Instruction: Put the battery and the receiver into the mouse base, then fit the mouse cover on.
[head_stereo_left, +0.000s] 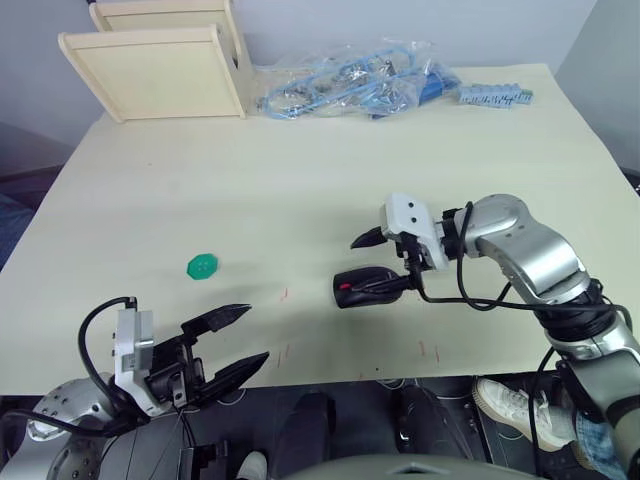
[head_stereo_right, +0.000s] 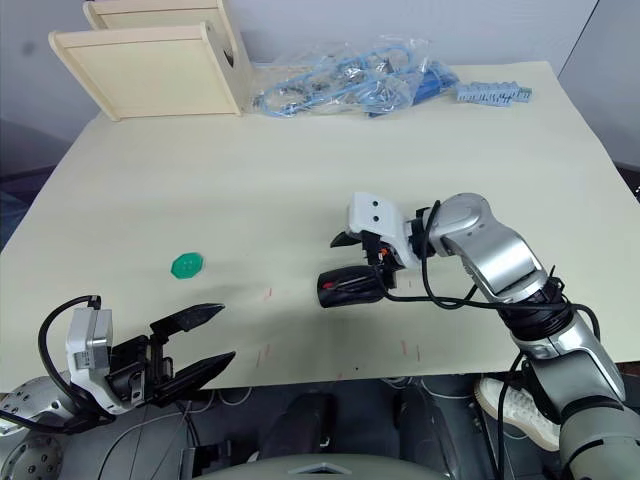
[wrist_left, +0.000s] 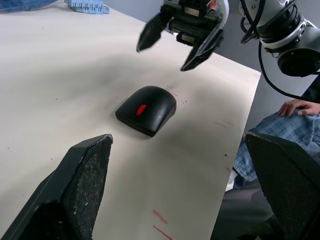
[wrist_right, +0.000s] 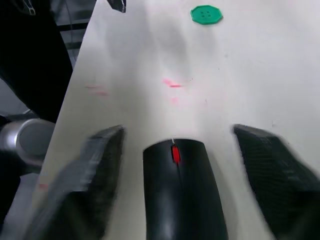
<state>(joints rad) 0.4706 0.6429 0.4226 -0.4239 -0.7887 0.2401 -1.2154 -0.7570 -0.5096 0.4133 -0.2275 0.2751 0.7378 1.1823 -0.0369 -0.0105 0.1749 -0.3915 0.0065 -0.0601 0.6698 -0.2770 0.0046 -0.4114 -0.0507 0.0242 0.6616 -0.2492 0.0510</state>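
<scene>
The black mouse with its red scroll wheel lies on the table right of centre. In the left wrist view its top is a smooth black shell, so the mouse cover seems to sit on the mouse base. The battery and the receiver are hidden. My right gripper is open just above the mouse's rear, one finger on each side, not touching it. My left gripper stands open and empty near the front-left edge, pointing toward the mouse.
A round green disc lies left of the mouse. A wooden rack stands at the back left, with plastic bags of blue parts and a blue strip along the far edge. A person's hand rests beyond the table's front edge.
</scene>
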